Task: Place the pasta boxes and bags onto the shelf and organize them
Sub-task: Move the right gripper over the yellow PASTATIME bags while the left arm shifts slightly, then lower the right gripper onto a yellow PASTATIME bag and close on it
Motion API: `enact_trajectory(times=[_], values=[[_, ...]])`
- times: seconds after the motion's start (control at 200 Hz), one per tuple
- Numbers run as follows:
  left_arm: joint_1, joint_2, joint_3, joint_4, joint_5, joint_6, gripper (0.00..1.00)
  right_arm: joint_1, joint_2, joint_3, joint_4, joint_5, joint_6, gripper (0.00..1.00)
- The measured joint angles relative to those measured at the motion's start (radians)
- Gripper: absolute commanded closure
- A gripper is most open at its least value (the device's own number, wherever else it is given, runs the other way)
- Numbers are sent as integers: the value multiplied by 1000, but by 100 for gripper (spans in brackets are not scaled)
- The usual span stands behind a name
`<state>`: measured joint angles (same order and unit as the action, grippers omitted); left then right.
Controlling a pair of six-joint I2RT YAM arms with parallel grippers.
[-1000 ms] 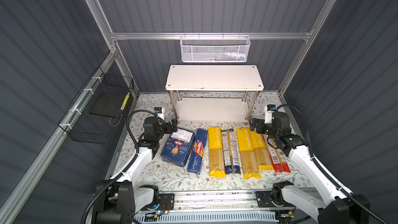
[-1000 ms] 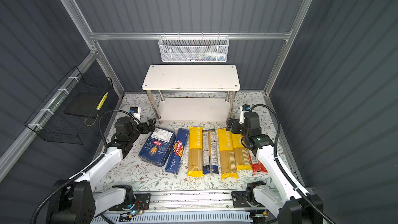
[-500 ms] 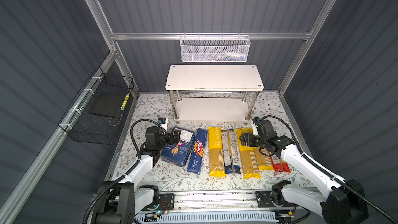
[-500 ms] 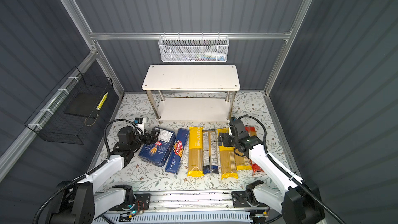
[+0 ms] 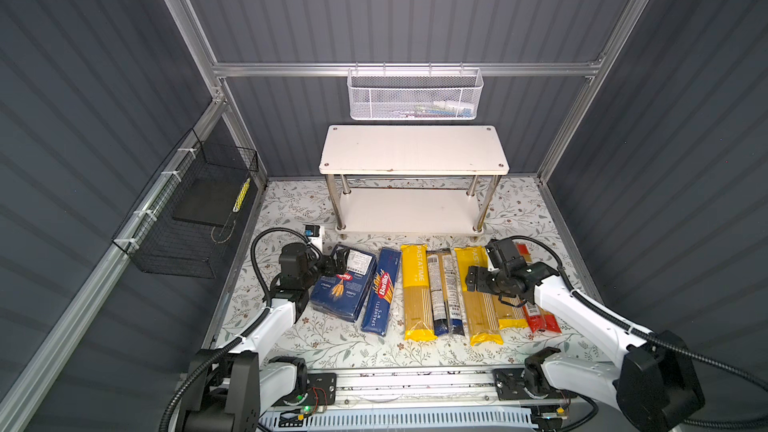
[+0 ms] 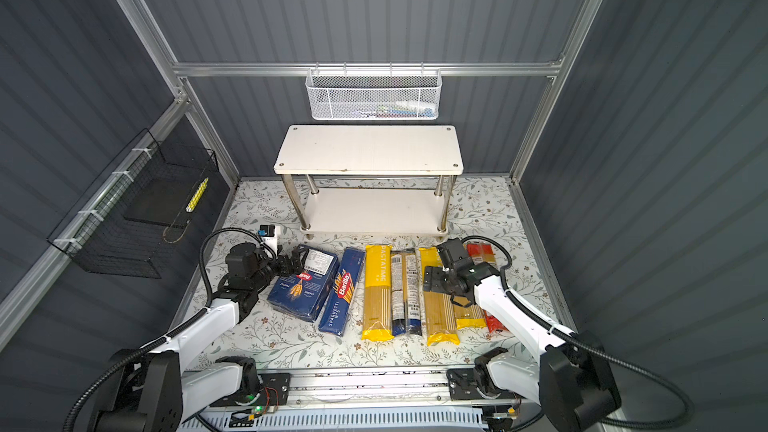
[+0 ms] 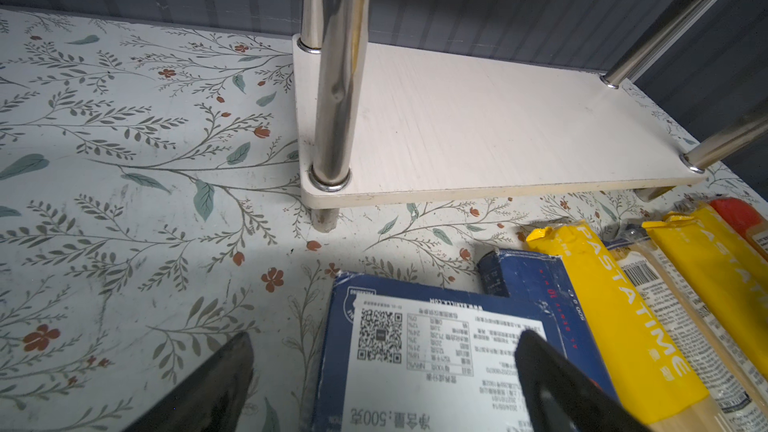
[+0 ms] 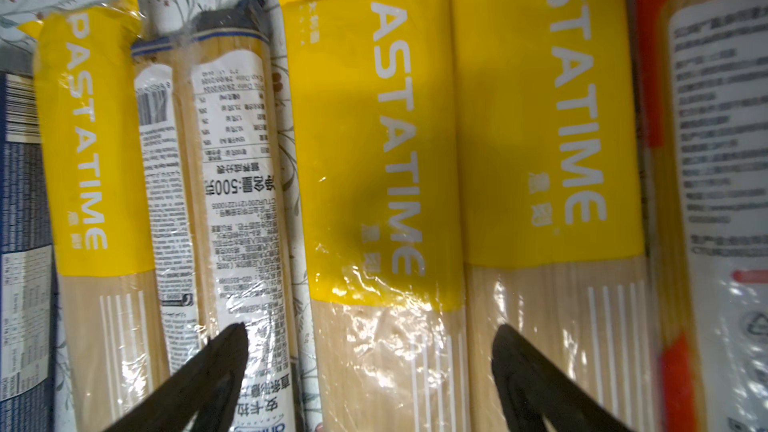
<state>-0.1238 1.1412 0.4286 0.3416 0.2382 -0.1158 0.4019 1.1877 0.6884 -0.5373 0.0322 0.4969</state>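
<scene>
Your left gripper (image 7: 384,338) is wide open at the far corner of the wide blue box (image 5: 345,284) — one finger is over the flowery mat (image 5: 291,209) and one is over the box's white label. Your right gripper (image 8: 370,330) is wide open too, with a finger on each side of the middle yellow bag (image 8: 374,160). It holds nothing. The slim blue box (image 5: 380,290) and the bags lie flat in a row on the mat — just in front of the shelf (image 5: 415,151).
</scene>
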Motion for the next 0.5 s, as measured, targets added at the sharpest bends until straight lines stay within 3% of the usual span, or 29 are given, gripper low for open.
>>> enact_trajectory(times=[0.5], values=[[0,4,0,0,-2,0,1,23,89,0,0,2,0,7]])
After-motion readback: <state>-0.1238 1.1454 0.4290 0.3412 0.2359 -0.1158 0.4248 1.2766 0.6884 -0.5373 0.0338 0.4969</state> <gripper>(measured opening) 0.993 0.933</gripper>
